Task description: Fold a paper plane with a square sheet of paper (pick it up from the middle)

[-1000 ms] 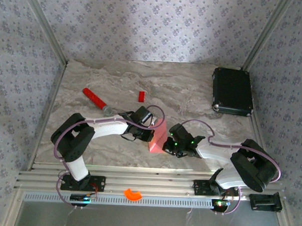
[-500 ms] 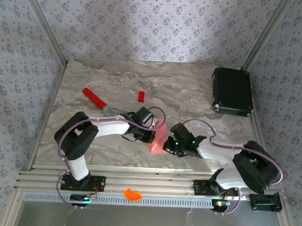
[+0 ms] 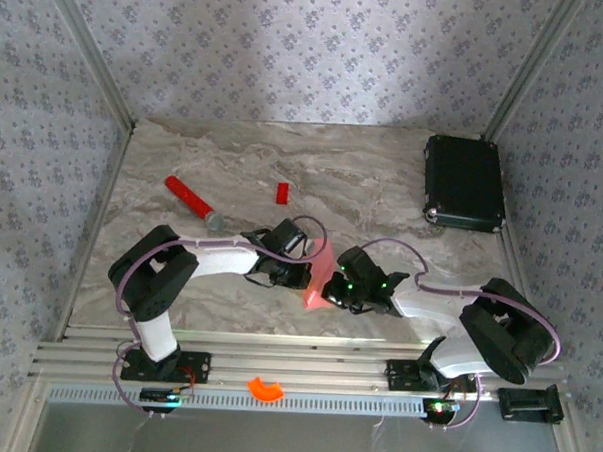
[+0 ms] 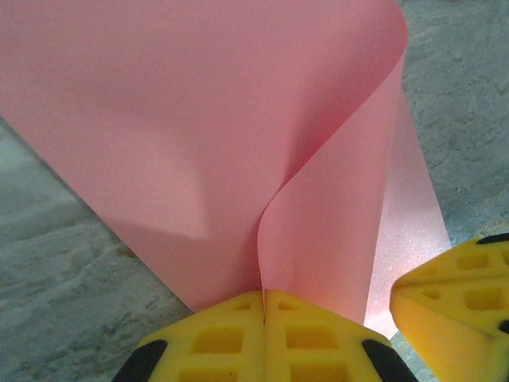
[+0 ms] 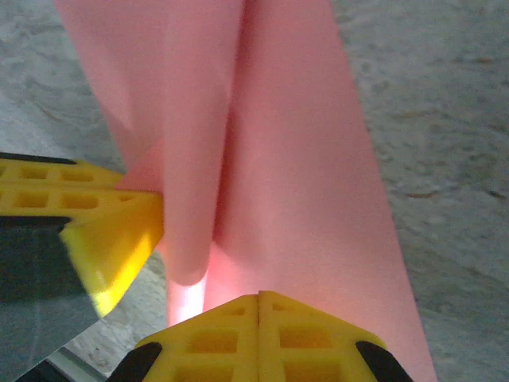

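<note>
The square sheet of paper (image 3: 318, 277) is salmon pink and stands bent up from the table between both grippers. In the left wrist view the paper (image 4: 199, 119) curls over itself, and my left gripper (image 4: 264, 298) is shut on its near edge. My right gripper (image 5: 259, 296) is shut on the paper (image 5: 302, 159) from the other side. Each wrist view also catches the other arm's yellow fingertips (image 4: 457, 298) (image 5: 103, 235) close beside the sheet. From above, the left gripper (image 3: 301, 274) and right gripper (image 3: 331, 290) sit almost together at the table's near middle.
A red stick with a grey tip (image 3: 190, 201) lies at the back left and a small red block (image 3: 281, 192) behind the grippers. A black case (image 3: 465, 182) sits at the back right. An orange piece (image 3: 266, 389) rests on the front rail.
The left gripper has shifted slightly toward the near edge and the right gripper. The pink sheet between them now looks narrower and more bunched up. Both grips have held.
</note>
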Controlling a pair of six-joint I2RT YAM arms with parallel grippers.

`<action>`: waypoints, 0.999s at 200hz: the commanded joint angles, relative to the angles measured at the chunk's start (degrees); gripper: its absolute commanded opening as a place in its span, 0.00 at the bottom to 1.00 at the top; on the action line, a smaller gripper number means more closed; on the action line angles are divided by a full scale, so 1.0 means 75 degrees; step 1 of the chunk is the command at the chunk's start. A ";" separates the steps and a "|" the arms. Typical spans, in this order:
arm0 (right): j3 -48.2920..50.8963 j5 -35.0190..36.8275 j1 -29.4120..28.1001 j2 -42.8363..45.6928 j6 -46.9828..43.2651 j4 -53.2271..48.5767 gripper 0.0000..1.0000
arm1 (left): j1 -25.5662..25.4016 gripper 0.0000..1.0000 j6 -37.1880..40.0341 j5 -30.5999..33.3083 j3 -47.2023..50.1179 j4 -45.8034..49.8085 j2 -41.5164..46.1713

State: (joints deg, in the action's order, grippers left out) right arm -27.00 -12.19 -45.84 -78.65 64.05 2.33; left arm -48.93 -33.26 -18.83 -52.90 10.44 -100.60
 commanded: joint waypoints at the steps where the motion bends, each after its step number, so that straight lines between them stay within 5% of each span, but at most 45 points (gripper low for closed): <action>1: 0.0377 0.0164 0.0145 -0.0007 0.0105 -0.0317 0.06 | -0.0052 0.00 -0.0178 -0.0032 0.0006 0.0129 0.0227; 79: 0.0780 0.0183 0.0464 0.0439 -0.0079 -0.0464 0.04 | -0.0051 0.00 0.1477 0.0317 -0.0920 0.0967 -0.0033; 200: 0.0724 0.0078 0.0501 0.0259 -0.0169 -0.0497 0.04 | -0.0054 0.00 0.2312 0.0161 -0.1287 0.0956 -0.0500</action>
State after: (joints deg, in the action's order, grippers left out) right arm -22.90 -13.04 -42.61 -75.26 63.77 3.92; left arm -49.15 -18.22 -17.12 -60.75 16.58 -103.33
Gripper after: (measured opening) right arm 0.052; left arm 0.044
